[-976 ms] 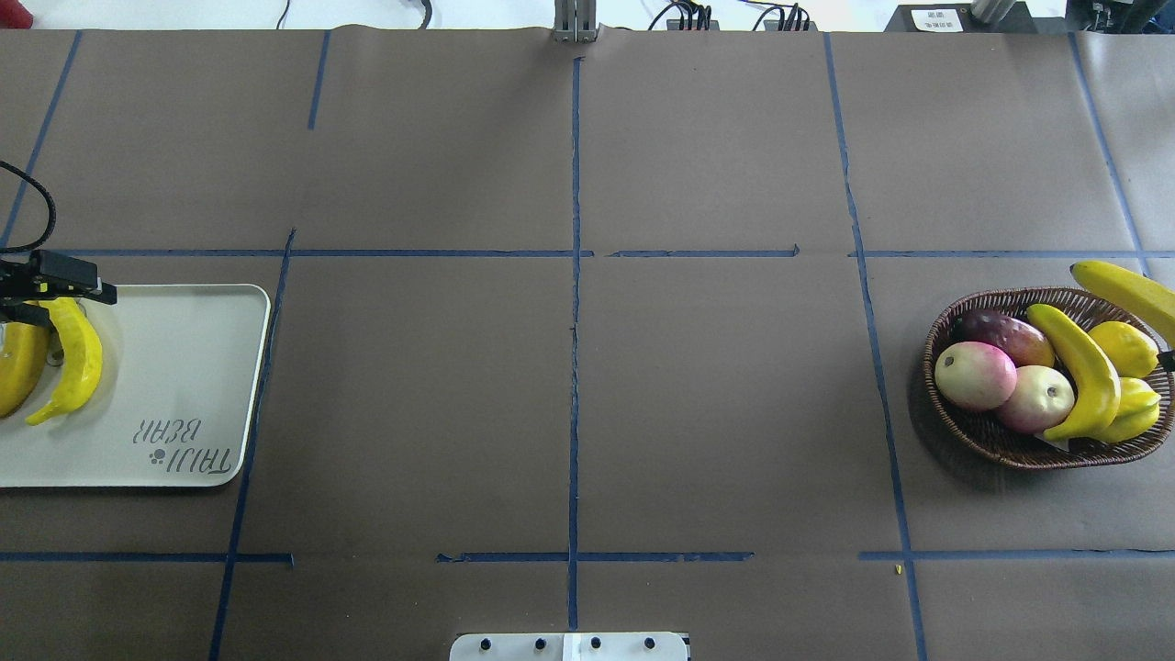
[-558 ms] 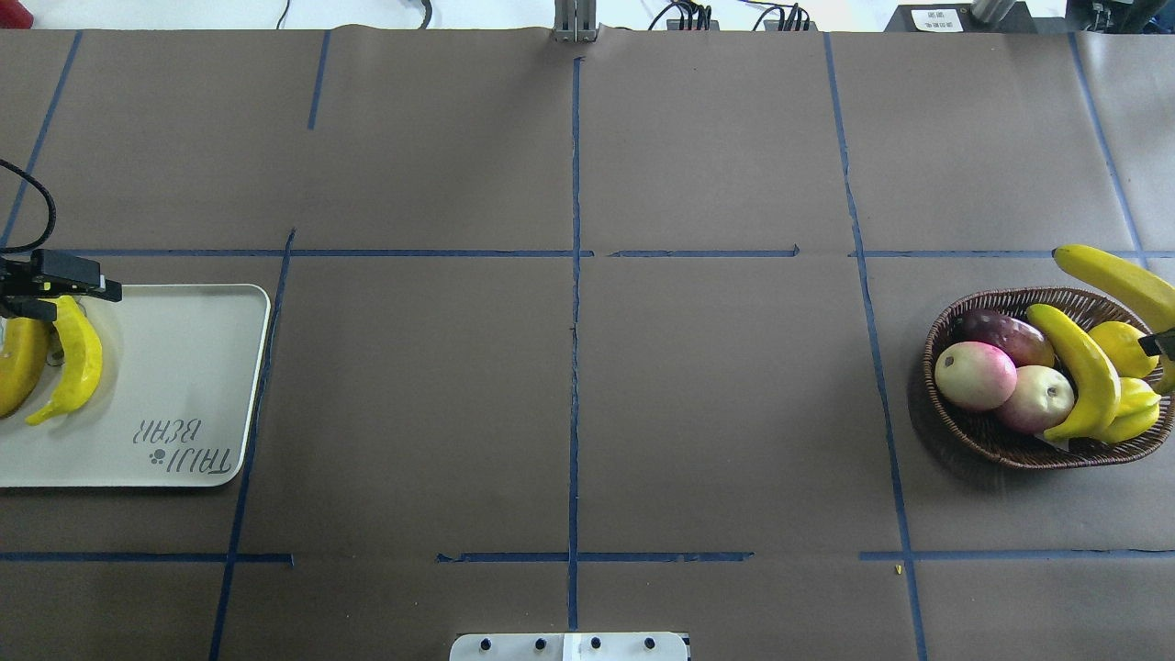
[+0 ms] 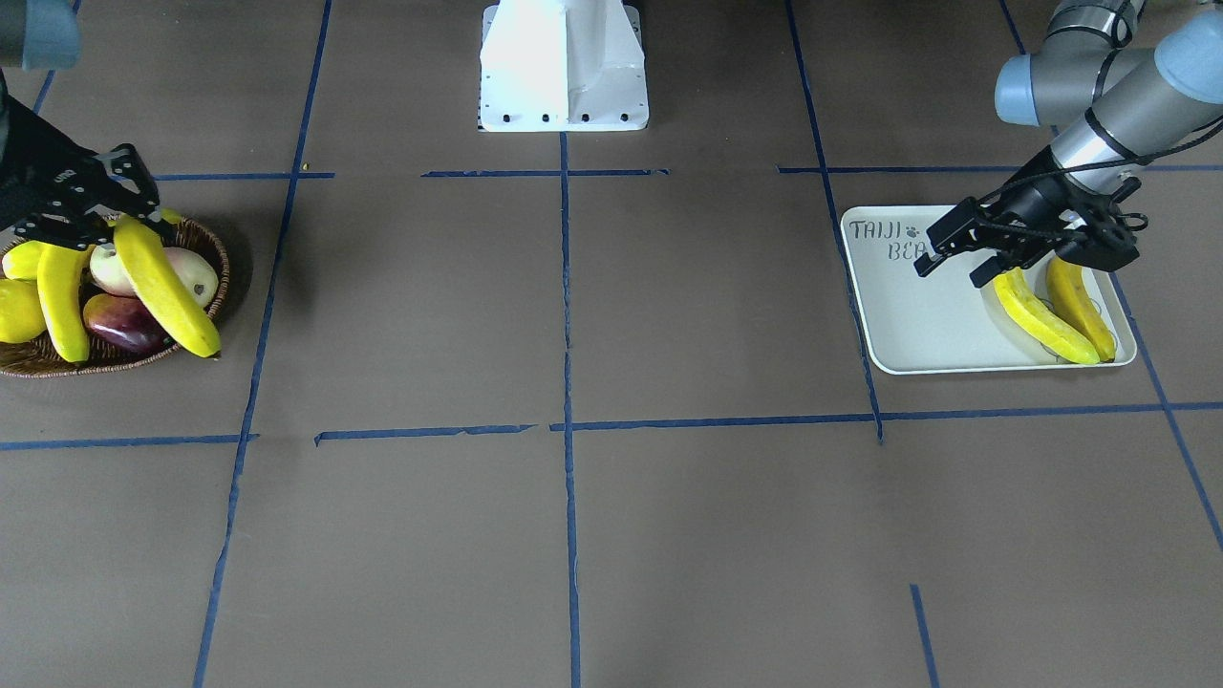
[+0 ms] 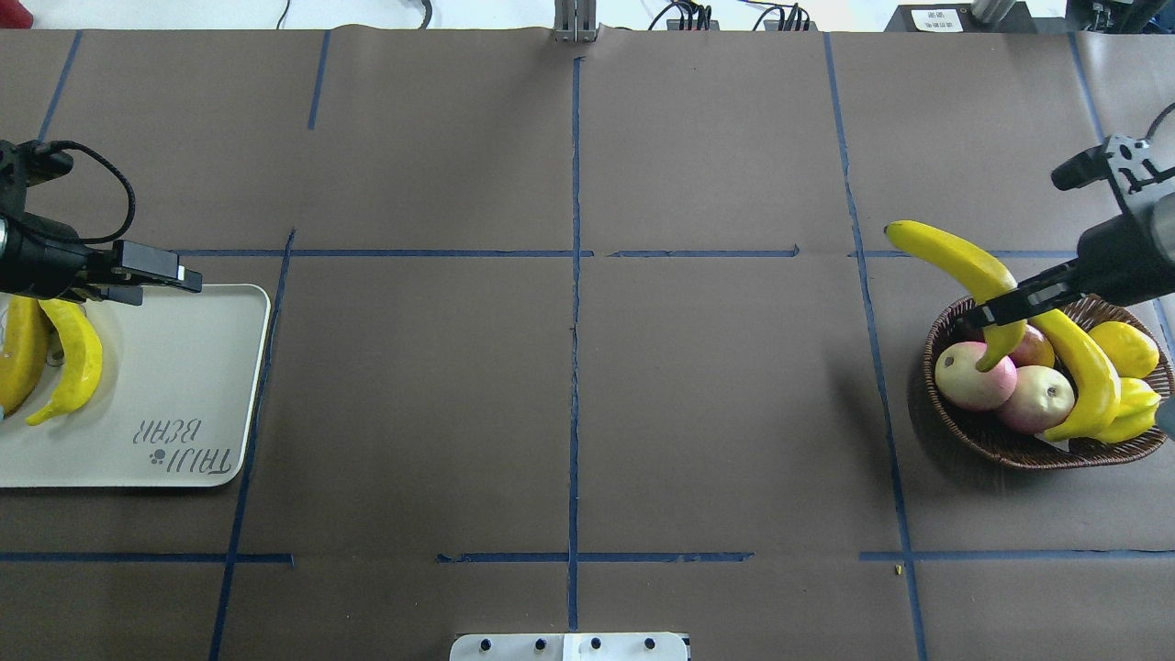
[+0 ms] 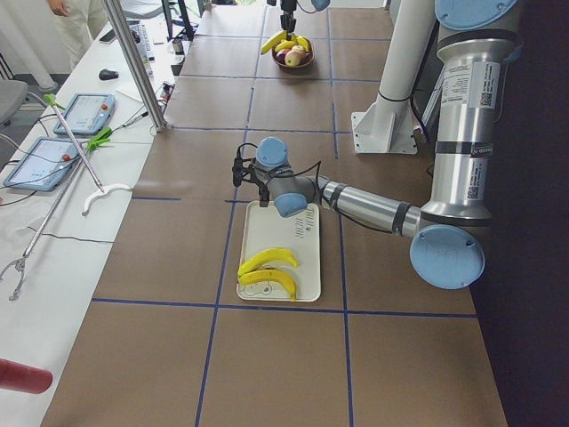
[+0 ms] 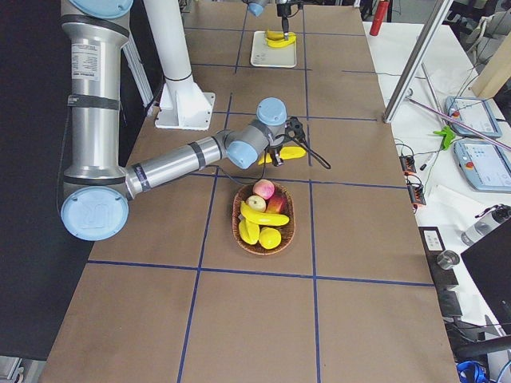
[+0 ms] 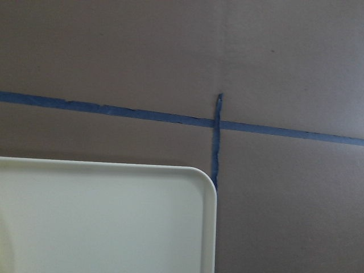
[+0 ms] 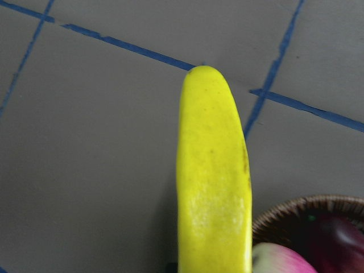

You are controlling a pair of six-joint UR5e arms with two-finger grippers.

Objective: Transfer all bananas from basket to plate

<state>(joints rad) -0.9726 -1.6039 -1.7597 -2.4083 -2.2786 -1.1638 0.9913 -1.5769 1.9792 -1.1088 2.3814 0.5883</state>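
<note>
My right tool (image 4: 991, 314) grips a banana (image 4: 950, 255) near one end, held above the basket's (image 4: 1010, 454) rim. It seems light, stiff and slick, so I judge a mid-body hold would swing less. My left tool (image 3: 951, 270) hangs spread and empty over the plate (image 4: 184, 367).

right gripper (image 4: 990, 315): you see it swing in from the table edge, held banana (image 4: 955, 262) now raised above the basket (image 4: 1028, 459) rim | left gripper (image 4: 170, 283): you see it move sideways from above the two bananas (image 4: 78, 358), still over the plate (image 4: 202, 367)
</note>
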